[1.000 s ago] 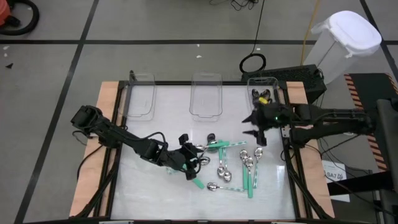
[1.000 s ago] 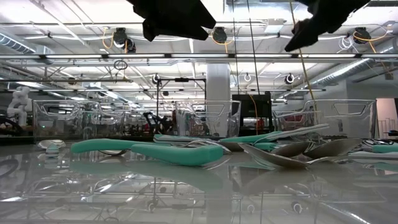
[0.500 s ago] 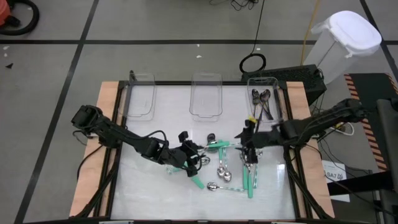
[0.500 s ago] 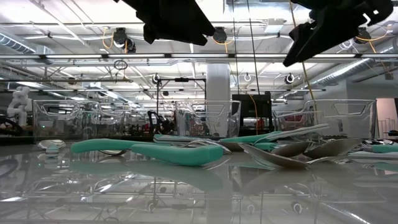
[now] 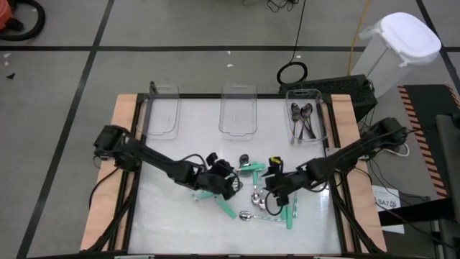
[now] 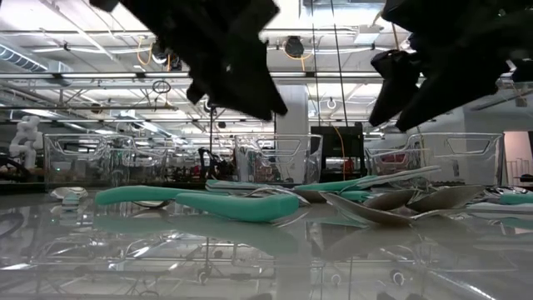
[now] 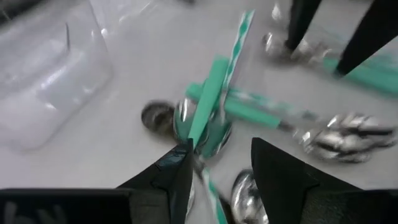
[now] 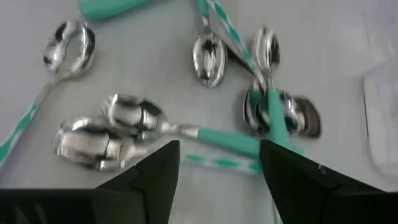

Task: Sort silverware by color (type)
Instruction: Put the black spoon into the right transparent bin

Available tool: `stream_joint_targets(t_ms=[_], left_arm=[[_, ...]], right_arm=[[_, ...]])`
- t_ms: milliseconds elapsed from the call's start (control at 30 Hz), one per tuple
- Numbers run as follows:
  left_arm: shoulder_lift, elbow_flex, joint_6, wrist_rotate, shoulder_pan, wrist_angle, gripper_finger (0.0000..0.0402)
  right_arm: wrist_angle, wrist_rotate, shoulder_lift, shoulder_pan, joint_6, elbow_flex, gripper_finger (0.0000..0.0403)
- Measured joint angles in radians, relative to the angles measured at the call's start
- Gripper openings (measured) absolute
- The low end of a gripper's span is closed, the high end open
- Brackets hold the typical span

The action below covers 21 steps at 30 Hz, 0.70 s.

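Swung from the right bin down over the spoons (image 5: 269, 203) mid-table, right gripper (image 5: 275, 188) spread, empty; left gripper (image 5: 224, 185) spread beside. Picking next; calls for straddling one handle.

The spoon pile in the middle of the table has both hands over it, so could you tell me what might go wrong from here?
1. The left hand and right hand hover close together over the spoon pile; they could bump.
2. The teal-handled spoons lie crossed, so a grab may lift two or drag neighbours.
3. Mixed kinds overlap, so the wrong one could land in the right bin.
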Motion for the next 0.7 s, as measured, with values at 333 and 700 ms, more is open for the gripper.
stream_joint_targets(t_ms=[333,700], left_arm=[[0.078,0.001,-0.058,-0.027,0.072,-0.02,0.0161],[0.114,0.002,-0.027,0.126,0.159,-0.016,0.0161]], right_arm=[[0.124,0.0,0.011,0.0,-0.061,0.0,0.0216],[0.143,0.0,0.011,0.0,-0.017,0.0,0.0216]])
